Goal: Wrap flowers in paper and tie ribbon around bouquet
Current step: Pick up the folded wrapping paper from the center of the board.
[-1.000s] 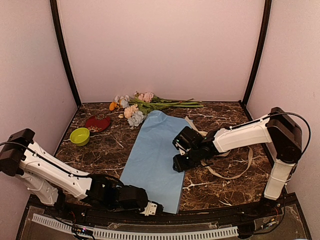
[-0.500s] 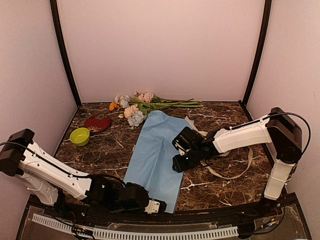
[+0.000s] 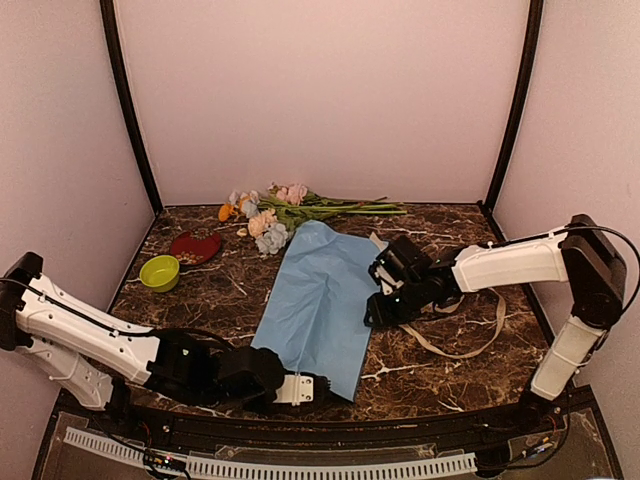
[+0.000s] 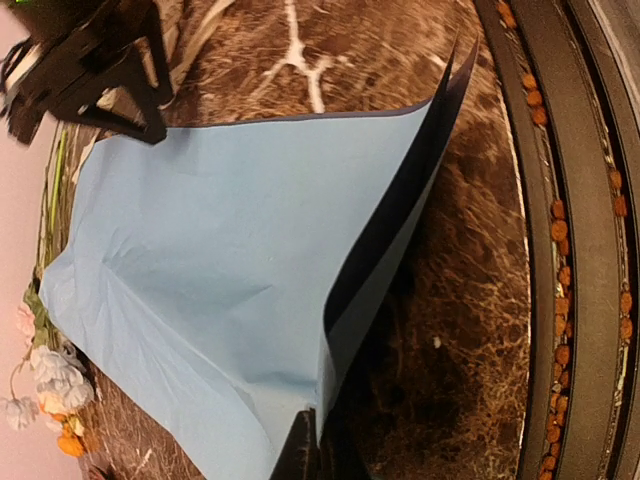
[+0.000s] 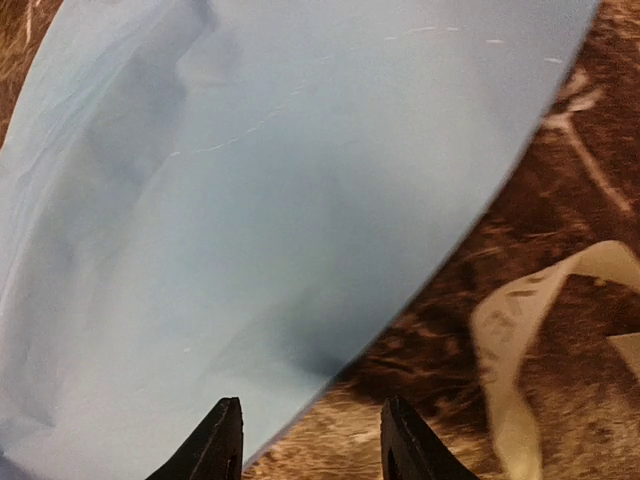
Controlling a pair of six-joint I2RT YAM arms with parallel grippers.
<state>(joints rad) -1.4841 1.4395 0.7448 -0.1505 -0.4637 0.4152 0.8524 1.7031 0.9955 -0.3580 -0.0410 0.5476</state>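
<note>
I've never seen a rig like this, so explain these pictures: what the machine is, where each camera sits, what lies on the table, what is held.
Two robot arms are bolted at the table's near edge, each ending in a two-finger gripper. The wide picture looks down from above and behind them; the other two come from a camera on each wrist. On the table lie a light-blue paper sheet, flowers at the back, a cream ribbon on the right, and a green bowl and red dish on the left. The left gripper is shut on the paper's near edge, between its corners, lifting it so the navy underside shows. The right gripper is open over the paper's right edge, holding nothing.
</note>
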